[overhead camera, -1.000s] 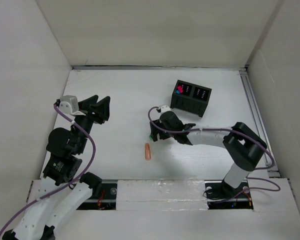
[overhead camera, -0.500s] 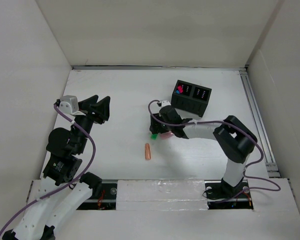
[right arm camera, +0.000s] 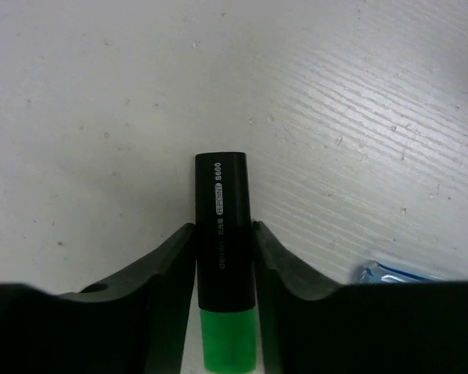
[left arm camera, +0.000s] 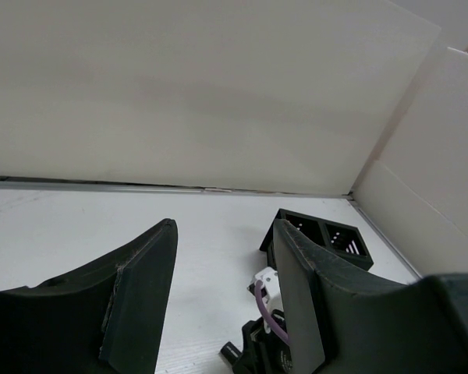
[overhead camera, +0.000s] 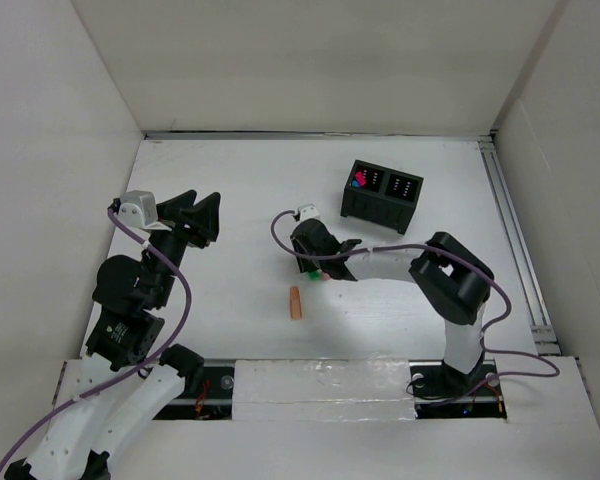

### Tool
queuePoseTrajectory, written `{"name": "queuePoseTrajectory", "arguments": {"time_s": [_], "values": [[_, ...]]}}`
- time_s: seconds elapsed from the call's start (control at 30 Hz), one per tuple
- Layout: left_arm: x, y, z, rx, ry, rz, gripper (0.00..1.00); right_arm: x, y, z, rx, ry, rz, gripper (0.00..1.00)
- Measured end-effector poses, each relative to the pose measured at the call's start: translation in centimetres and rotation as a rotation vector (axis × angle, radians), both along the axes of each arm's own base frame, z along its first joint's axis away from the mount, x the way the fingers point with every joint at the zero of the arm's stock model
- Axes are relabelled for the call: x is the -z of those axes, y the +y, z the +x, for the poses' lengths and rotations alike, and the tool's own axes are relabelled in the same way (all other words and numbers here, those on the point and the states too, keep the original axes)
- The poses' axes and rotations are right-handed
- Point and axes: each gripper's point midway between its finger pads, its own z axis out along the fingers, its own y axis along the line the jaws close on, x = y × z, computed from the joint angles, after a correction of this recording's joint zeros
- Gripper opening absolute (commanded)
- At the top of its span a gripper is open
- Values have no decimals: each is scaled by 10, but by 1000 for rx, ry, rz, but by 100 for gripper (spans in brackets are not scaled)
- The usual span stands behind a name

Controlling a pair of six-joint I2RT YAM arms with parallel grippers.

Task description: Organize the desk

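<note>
Soft, even light from above fills the white desk (overhead camera: 230, 190), throwing only faint, short shadows under the arms and the organizer box (overhead camera: 382, 195). The overhead view is sharp and free of glare. In the left wrist view, the left gripper (left arm camera: 225, 249) looms dark against a bright wall (left arm camera: 203, 93). The right wrist view is crisp on the highlighter (right arm camera: 223, 199), its lettering legible and a pale shadow to its left, while the fingers (right arm camera: 160, 304) of the right gripper (right arm camera: 223, 234) sit in murky shade.
</note>
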Motion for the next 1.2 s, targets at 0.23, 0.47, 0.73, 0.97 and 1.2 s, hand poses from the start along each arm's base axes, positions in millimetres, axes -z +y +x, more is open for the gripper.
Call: {"name": "queuePoseTrajectory", "arguments": {"time_s": [0.23, 0.47, 0.73, 0.97, 1.2], "values": [[-3, 3, -2, -7, -9, -7, 48, -1, 0, 8, 26, -21, -45, 10], [-3, 3, -3, -7, -11, -8, 48, -26, -3, 15, 24, -49, 7, 7], [-3, 3, -3, -7, -12, -8, 48, -192, -70, 96, 207, -374, 317, 5], [-3, 3, -3, -6, -12, -8, 48, -220, -161, 163, 422, -533, 287, 7], [-3, 3, -3, -7, -12, -8, 48, -180, -180, 187, 465, -511, 164, 9]]}}
